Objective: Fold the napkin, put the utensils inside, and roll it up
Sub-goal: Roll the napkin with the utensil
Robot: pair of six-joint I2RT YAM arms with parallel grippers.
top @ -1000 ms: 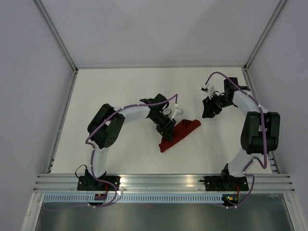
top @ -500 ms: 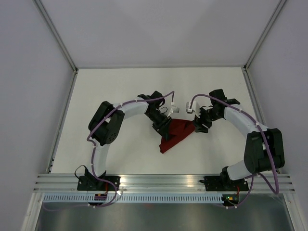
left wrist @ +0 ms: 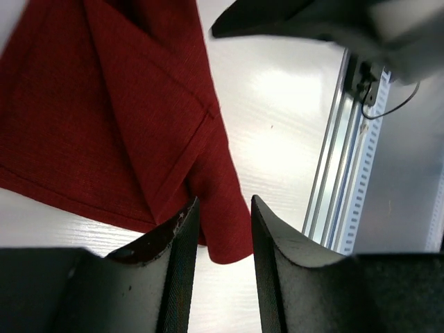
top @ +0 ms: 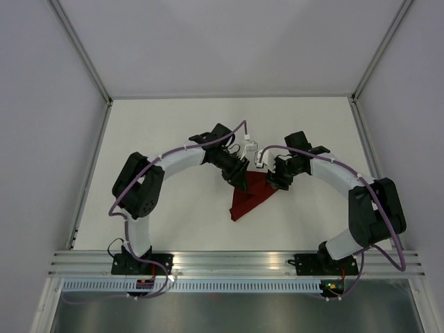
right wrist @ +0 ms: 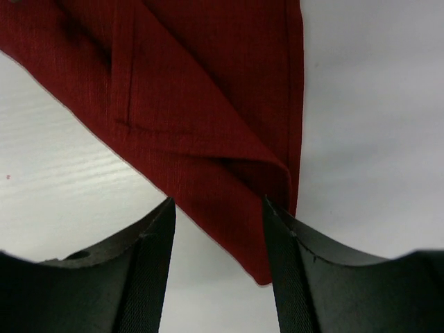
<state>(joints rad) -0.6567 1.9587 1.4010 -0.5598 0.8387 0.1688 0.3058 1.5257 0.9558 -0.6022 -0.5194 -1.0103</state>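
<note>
The dark red napkin (top: 248,198) lies folded into a rough triangle on the white table between both arms. My left gripper (top: 239,179) is at its upper left edge. In the left wrist view the napkin (left wrist: 104,104) has a corner lying between the parted jaws of the left gripper (left wrist: 224,201). My right gripper (top: 277,182) is at the napkin's upper right corner. In the right wrist view a folded corner of the napkin (right wrist: 208,104) reaches between the open jaws of the right gripper (right wrist: 218,201). The pale stick-like utensil is out of view.
An aluminium rail (top: 236,262) runs along the table's near edge and shows in the left wrist view (left wrist: 347,173). Grey walls enclose the table on three sides. The right arm's dark end (left wrist: 298,17) is close beside the left gripper.
The right gripper moved toward the left one, and the left gripper rose. The right gripper moved in a short way to the napkin's right corner. The napkin kept much the same folded shape.
</note>
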